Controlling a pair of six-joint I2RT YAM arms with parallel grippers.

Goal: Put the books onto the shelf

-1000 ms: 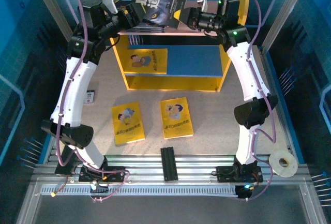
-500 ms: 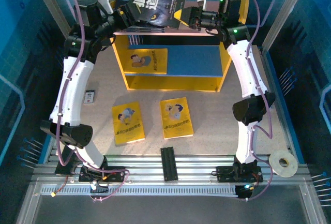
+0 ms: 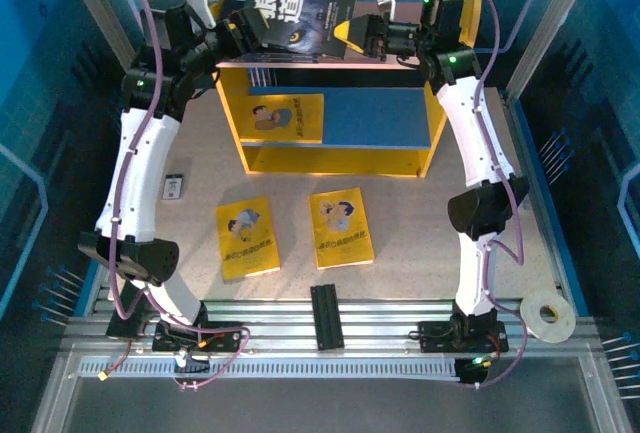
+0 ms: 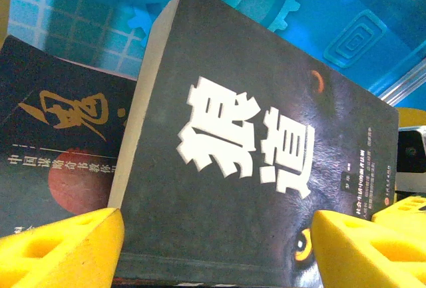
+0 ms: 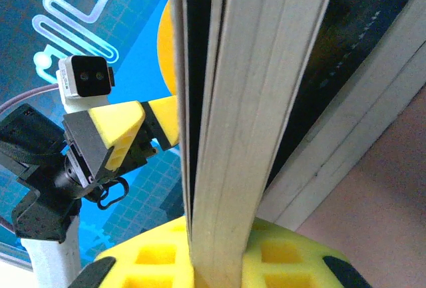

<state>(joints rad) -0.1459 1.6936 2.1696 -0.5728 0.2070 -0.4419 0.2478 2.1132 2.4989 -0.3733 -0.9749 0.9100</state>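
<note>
Dark wolf book (image 3: pixel 300 11) stands tilted over the top of our shelf (image 3: pixel 380 118). We pinch its edge tight with our right gripper (image 3: pixel 348 33). Our left gripper (image 3: pixel 244 33) holds its fingers (image 4: pixel 60 248) wide beside it.

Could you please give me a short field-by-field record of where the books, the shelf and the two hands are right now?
held book: dark wolf book, tilted above the shelf
right hand: shut on the wolf book's right edge
left hand: open, at the wolf book's left edge
lower tier: one shelved yellow book
table: left yellow book and right yellow book lying flat in front of the shelf
</note>
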